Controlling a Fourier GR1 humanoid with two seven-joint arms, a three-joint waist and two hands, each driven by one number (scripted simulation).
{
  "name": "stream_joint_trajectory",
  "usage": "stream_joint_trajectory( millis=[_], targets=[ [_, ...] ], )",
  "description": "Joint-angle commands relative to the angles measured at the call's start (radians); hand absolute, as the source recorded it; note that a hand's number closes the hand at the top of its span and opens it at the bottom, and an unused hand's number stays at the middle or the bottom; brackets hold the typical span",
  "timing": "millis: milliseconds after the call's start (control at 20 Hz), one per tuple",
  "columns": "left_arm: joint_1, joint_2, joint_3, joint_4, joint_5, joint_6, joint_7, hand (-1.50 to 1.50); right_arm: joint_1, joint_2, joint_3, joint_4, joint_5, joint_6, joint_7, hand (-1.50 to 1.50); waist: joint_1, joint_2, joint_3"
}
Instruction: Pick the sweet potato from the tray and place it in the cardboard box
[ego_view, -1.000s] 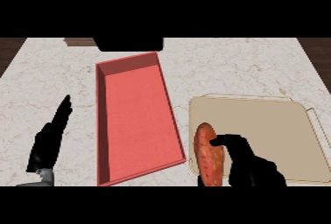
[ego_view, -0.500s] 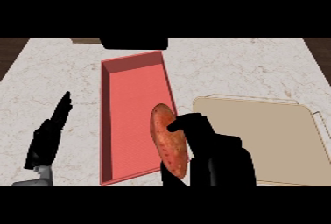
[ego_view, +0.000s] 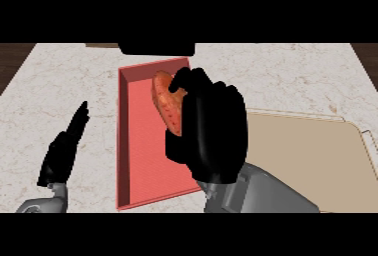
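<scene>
An orange sweet potato (ego_view: 165, 102) is held in my right hand (ego_view: 214, 135), whose fingers and thumb curl round it and hide its right side. Hand and potato hang over the right half of a long red box (ego_view: 140, 155) that lies open in the middle of the counter. The potato's tip points toward the box's far end. A flat tan tray (ego_view: 310, 150) lies to the right of the box with nothing showing on it. My left hand (ego_view: 65, 147) rests open at the left of the box, fingers straight and pointing away.
A dark object (ego_view: 157, 48) stands at the counter's far edge just beyond the red box. The pale marble counter (ego_view: 280, 75) stretches around the box and tray, with dark floor past its left and right edges.
My right hand has carried the sweet potato left and away from me, from the tray's left edge to over the red box. The left hand has stayed put.
</scene>
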Motion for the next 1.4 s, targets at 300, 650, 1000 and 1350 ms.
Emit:
stream_joint_trajectory(
  millis=[300, 650, 1000, 1350],
  targets=[
    [0.001, -0.004, 0.001, 0.021, 0.011, -0.016, -0.031, 0.00, -0.233, 0.009, -0.067, 0.462, -0.242, -0.184, 0.074, 1.50, 0.015, 0.004, 0.000],
    [-0.002, 0.007, -0.005, -0.055, 0.007, -0.023, 0.015, 0.00, -0.247, 0.009, -0.061, 0.717, -0.342, -0.389, 0.022, -1.50, 0.039, 0.007, 0.001],
    [-0.012, -0.001, -0.007, -0.019, -0.002, -0.019, 0.006, 0.00, -0.281, 0.009, -0.035, 0.821, -0.421, -0.659, -0.105, -1.50, 0.029, 0.007, 0.002],
    [0.023, -0.003, 0.004, -0.036, -0.001, -0.008, 0.025, 0.00, -0.244, 0.009, -0.133, 0.762, -0.359, -0.967, -0.161, -1.50, -0.008, -0.003, 0.003]
  ],
)
